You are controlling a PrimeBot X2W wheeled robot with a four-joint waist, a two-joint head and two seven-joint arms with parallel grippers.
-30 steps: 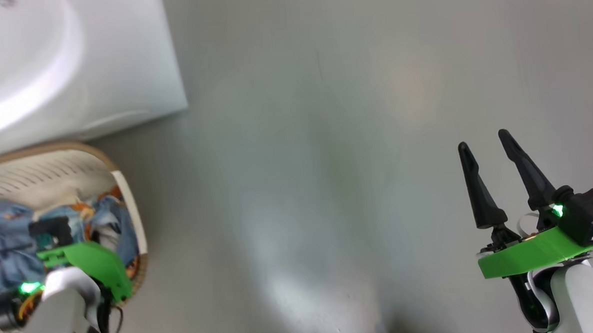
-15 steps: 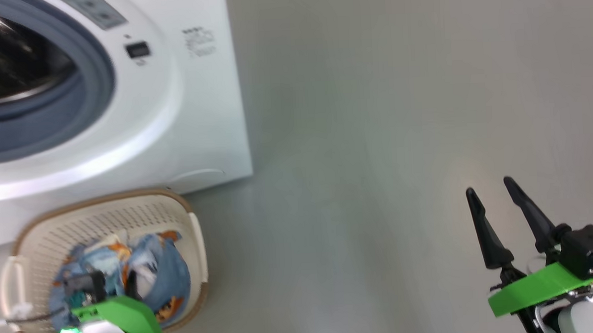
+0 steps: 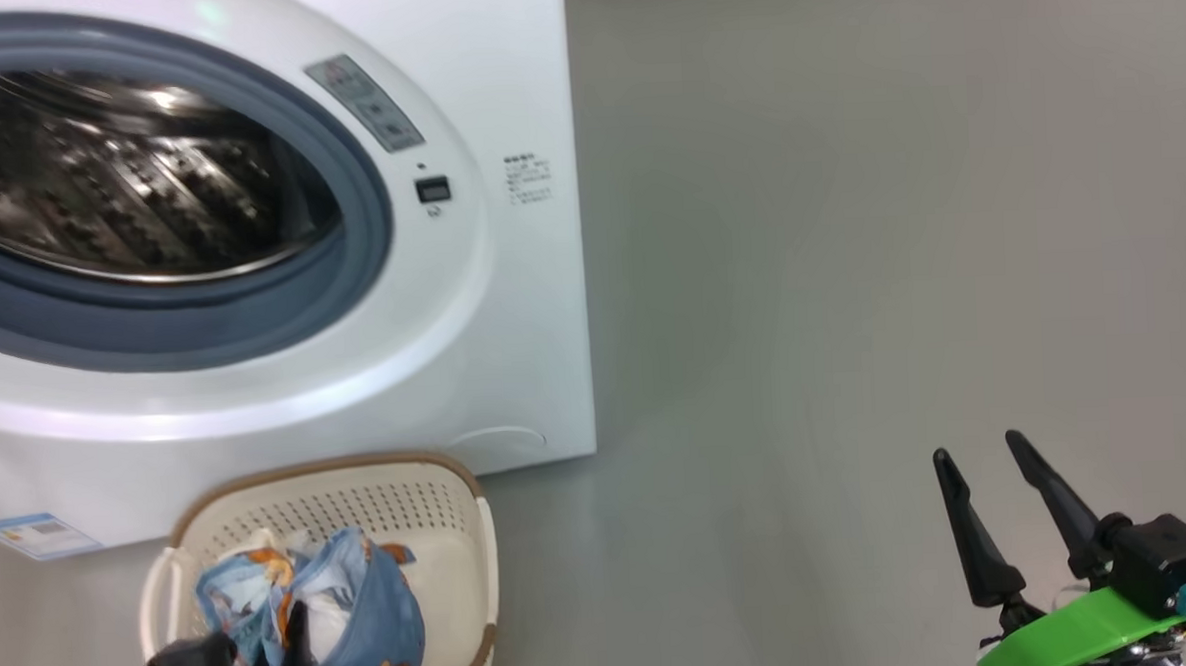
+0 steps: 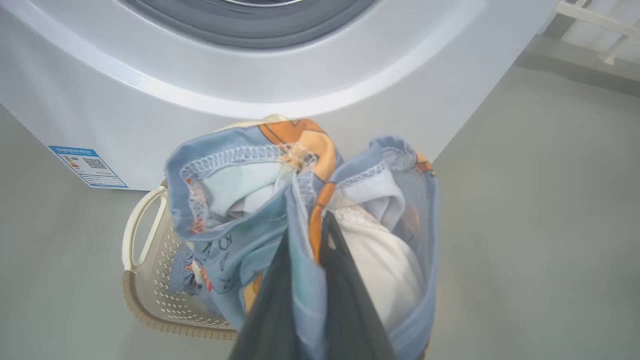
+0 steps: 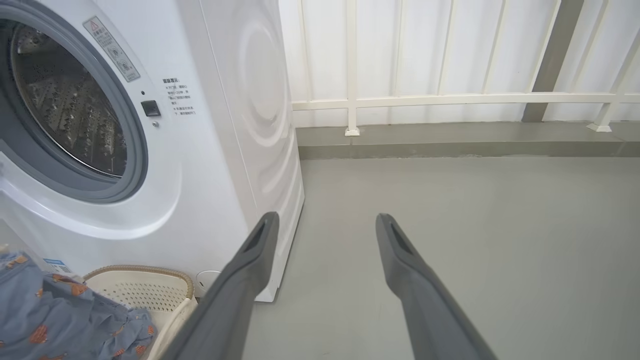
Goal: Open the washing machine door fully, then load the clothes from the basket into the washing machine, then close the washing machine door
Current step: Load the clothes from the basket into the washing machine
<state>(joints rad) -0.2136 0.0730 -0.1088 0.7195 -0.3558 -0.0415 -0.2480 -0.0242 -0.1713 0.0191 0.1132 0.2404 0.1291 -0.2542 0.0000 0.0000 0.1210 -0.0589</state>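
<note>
The washing machine (image 3: 492,307) stands at the upper left with its steel drum (image 3: 136,183) and grey gasket uncovered; the washing machine door is out of view. In front of it sits the basket (image 3: 452,539). My left gripper (image 4: 307,235) is shut on a bunch of the light blue clothes (image 4: 225,200), which hangs lifted over the basket (image 4: 145,280). In the head view, the left gripper (image 3: 294,636) is low at the left, half buried in the clothes (image 3: 365,603). My right gripper (image 3: 978,448) stands open and empty over bare floor at the lower right, also open in its wrist view (image 5: 326,220).
A blue label (image 4: 87,165) sits low on the washer's front. Grey floor (image 3: 850,262) stretches to the right of the machine. A white railing (image 5: 450,100) on a low kerb runs behind it.
The head camera has tilted up, bringing the drum opening into view. The left gripper holds the bunch of clothes higher above the basket. The right gripper stays open.
</note>
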